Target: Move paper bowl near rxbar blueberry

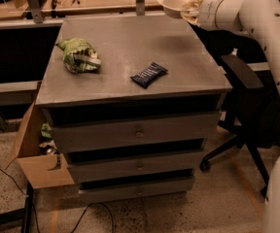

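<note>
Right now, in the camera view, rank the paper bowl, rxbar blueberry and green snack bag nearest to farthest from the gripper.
1. paper bowl, held by the gripper, back right.
2. rxbar blueberry, centre.
3. green snack bag, far left.

Single view. The camera sits in front of the drawer cabinet (130, 47), higher than its top, and faces its drawer fronts (137, 132) at a downward tilt. It is mid-range: the whole top, all three drawers and a strip of floor (145, 212) fit in frame. The robot arm (256, 13) enters from the right of the cabinet. The gripper (191, 11) is above the cabinet's far right corner, clamped on the paper bowl (173, 4).
</note>
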Controlling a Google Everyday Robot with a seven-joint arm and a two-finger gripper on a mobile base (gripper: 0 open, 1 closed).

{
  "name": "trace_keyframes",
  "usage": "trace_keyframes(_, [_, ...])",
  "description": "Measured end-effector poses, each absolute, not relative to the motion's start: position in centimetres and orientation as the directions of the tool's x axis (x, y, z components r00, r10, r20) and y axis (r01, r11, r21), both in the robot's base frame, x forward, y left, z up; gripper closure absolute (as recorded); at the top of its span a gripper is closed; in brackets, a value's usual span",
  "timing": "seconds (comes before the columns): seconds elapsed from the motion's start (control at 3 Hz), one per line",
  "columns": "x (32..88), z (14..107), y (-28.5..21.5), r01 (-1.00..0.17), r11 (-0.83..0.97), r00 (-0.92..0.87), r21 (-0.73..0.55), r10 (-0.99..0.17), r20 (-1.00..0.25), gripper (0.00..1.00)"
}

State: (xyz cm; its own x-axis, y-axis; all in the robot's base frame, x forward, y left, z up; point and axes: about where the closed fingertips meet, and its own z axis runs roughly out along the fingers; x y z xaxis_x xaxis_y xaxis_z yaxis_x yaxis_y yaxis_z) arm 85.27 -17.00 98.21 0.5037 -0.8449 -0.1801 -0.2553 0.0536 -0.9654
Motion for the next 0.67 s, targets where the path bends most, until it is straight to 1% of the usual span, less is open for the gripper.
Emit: trace_keyframes(0.67, [84.43, 97.7, -16.72, -0.271, 0.038, 0.498, -0.962, -0.85, -0.174, 1.0])
